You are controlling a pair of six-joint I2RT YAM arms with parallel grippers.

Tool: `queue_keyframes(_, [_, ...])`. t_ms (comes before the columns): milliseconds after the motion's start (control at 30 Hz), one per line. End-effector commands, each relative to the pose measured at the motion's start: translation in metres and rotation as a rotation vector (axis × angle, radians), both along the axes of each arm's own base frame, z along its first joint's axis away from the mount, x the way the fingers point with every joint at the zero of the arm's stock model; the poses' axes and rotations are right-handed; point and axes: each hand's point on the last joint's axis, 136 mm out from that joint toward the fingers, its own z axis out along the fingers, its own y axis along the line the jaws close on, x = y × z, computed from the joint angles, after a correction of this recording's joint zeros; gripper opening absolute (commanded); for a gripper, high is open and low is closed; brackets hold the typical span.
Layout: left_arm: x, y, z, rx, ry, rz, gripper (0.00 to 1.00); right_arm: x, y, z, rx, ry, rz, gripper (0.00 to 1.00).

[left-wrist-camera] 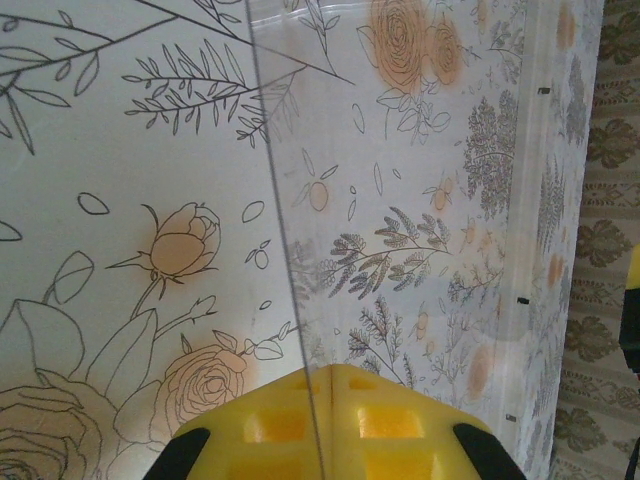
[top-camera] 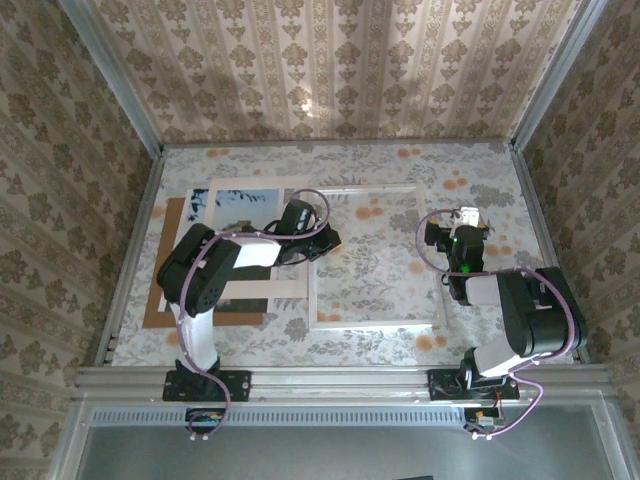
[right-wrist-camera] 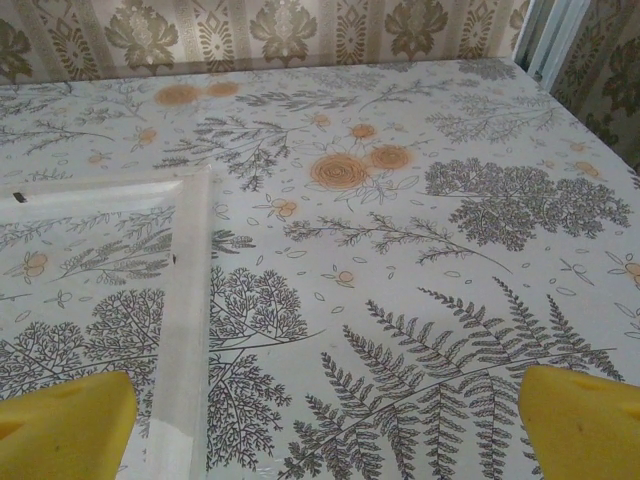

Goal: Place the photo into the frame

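Note:
The frame (top-camera: 378, 323) lies flat mid-table, white-edged with a clear pane; its far rail (left-wrist-camera: 520, 200) and one corner (right-wrist-camera: 190, 195) also show. My left gripper (top-camera: 322, 240) sits at its left edge. In the left wrist view the yellow fingers (left-wrist-camera: 400, 425) of my left gripper (left-wrist-camera: 325, 378) are shut on a thin clear pane edge (left-wrist-camera: 280, 200) running up between them. The photo (top-camera: 245, 198), pale blue over dark, lies at the left under a white mat, mostly hidden by the left arm. My right gripper (top-camera: 468, 222) (right-wrist-camera: 325, 440) hangs open over bare cloth, right of the frame.
A white cardboard mat (top-camera: 295, 290) lies on a brown board (top-camera: 155, 300) at the left. Metal rails (top-camera: 340, 375) and patterned walls close in the floral tablecloth (top-camera: 480, 170). Bare cloth lies right of the frame and along the back.

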Motion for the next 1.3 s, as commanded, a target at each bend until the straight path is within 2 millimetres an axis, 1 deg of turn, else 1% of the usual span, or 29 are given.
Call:
queue_keyframes(0, [-0.006, -0.003, 0.011, -0.015, 0.006, -0.033, 0.00, 0.005, 0.004, 0.015, 0.005, -0.035, 0.011, 0.99])
queue_keyframes(167, [-0.009, -0.002, 0.008, -0.011, 0.015, -0.030, 0.00, 0.005, 0.005, 0.017, 0.003, -0.035, 0.016, 0.99])
queue_keyframes(300, [-0.009, -0.002, 0.008, -0.012, 0.019, -0.034, 0.00, 0.006, 0.006, 0.025, 0.002, -0.017, 0.023, 1.00])
queue_keyframes(400, [-0.011, -0.002, 0.006, -0.009, 0.028, -0.040, 0.00, 0.005, 0.007, 0.024, 0.001, -0.016, 0.030, 1.00])
queue_keyframes(567, [-0.012, 0.000, 0.006, -0.007, 0.028, -0.033, 0.00, 0.004, 0.007, 0.028, 0.002, -0.022, 0.032, 1.00])
queue_keyframes(933, [-0.014, -0.001, 0.003, -0.010, 0.045, -0.033, 0.00, 0.004, 0.010, 0.027, 0.005, -0.012, 0.051, 1.00])
queue_keyframes(1267, [-0.015, -0.001, 0.001, -0.007, 0.053, -0.029, 0.00, 0.004, 0.010, 0.027, 0.004, -0.012, 0.048, 1.00])
